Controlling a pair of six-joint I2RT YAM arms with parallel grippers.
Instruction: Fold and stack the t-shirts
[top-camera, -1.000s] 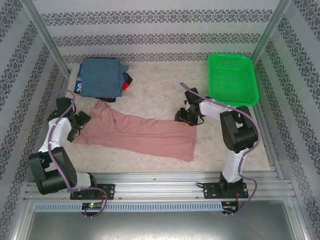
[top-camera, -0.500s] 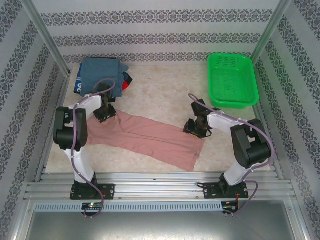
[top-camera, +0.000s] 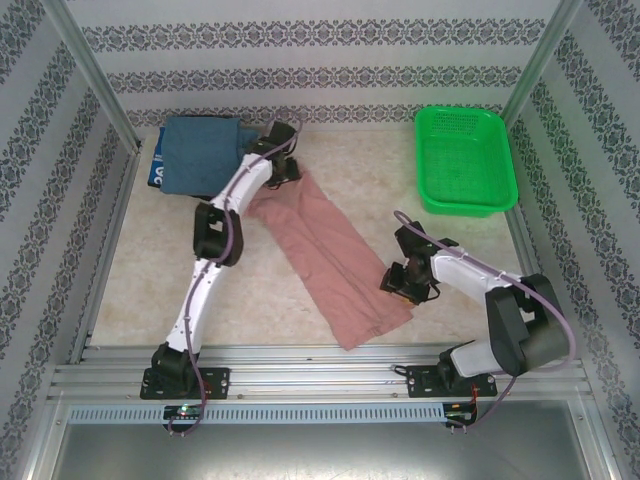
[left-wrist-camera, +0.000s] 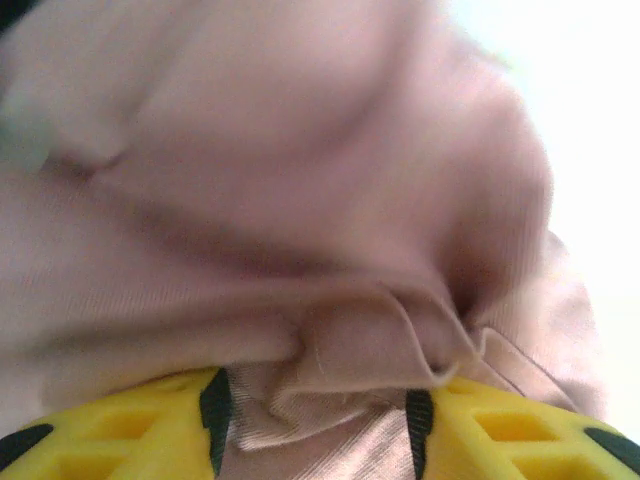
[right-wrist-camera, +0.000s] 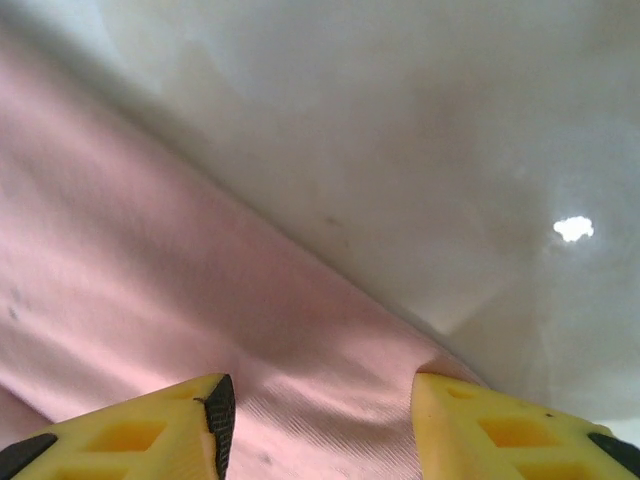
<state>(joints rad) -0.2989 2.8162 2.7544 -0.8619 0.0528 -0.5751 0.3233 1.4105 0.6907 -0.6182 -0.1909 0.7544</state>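
Top external — beige table (top-camera: 350, 165), t-shirt (top-camera: 330, 250), patterned walls (top-camera: 320, 40)

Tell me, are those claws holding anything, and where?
No, both are half open on the pink t-shirt: the left claw bunches its far end, the right claw is at its near right edge.

The left arm stretches nearly straight from its base at the near left edge towards the far side, leaning a little rightward, wrist bent down. The left gripper (top-camera: 284, 166) (left-wrist-camera: 315, 425) has its yellow fingers (left-wrist-camera: 120, 425) apart at a bunched fold of the dusty-pink t-shirt (top-camera: 330, 250).

The right arm is folded tight, elbow out to the right and forearm reaching back leftward, low. The right gripper (top-camera: 405, 281) (right-wrist-camera: 315, 405) points down, its fingers (right-wrist-camera: 130, 430) apart at the same shirt's edge.
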